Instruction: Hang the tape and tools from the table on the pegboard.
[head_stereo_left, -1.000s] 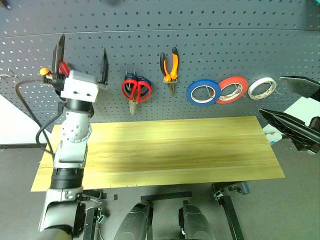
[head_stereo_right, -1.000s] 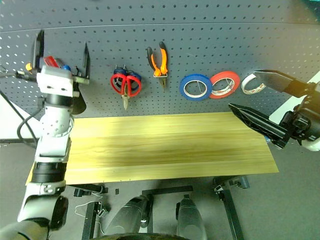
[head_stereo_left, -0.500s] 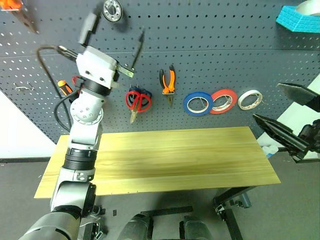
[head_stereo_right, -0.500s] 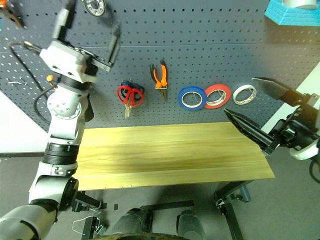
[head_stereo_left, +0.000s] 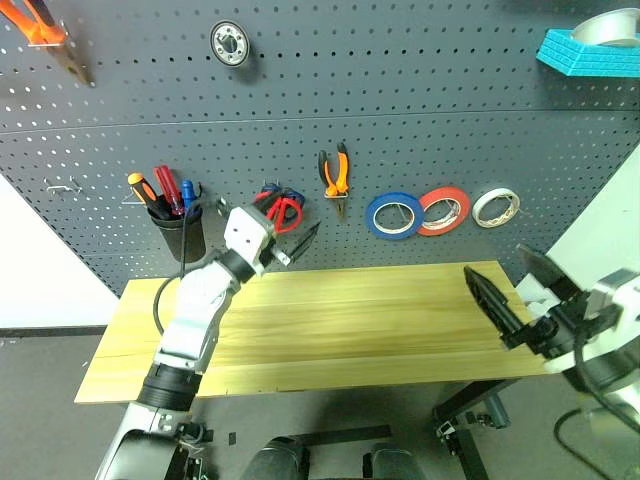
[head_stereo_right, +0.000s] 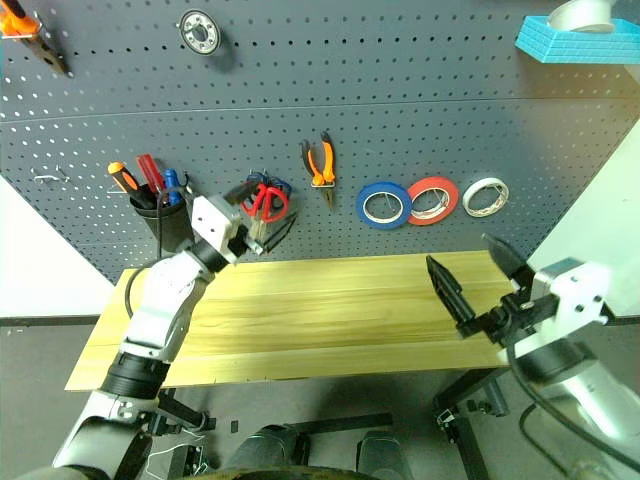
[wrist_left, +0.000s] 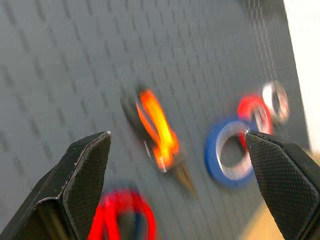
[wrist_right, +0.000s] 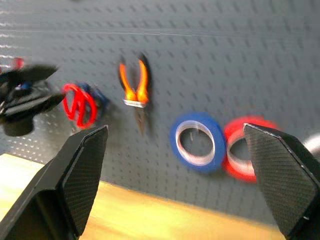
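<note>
Light wooden bench (head_stereo_left: 380, 330) top is bare. All task items hang on the dark grey perforated pegboard (head_stereo_left: 430, 120): red-handled scissors (head_stereo_left: 284, 212), orange-and-black-handled pliers (head_stereo_left: 336, 175), blue roll of tape (head_stereo_left: 396, 215), in that order left to right. The orange-and-black-handled screwdriver (head_stereo_left: 142, 193) stands in a black cup (head_stereo_left: 183, 233) on the board, far left.

Left gripper (head_stereo_left: 287, 240) is over the bench's back edge, fingers spread apart, holding nothing. It sits just below and in front of the scissors; pliers are up and to its right, tape further right.

Right gripper (head_stereo_left: 510, 290) is at the bench's right end, fingers wide apart, empty. It is well apart from the board; the tape is above and to its left.

Beside the blue roll: a red-orange tape roll (head_stereo_left: 444, 209), then a white tape roll (head_stereo_left: 496, 207).
</note>
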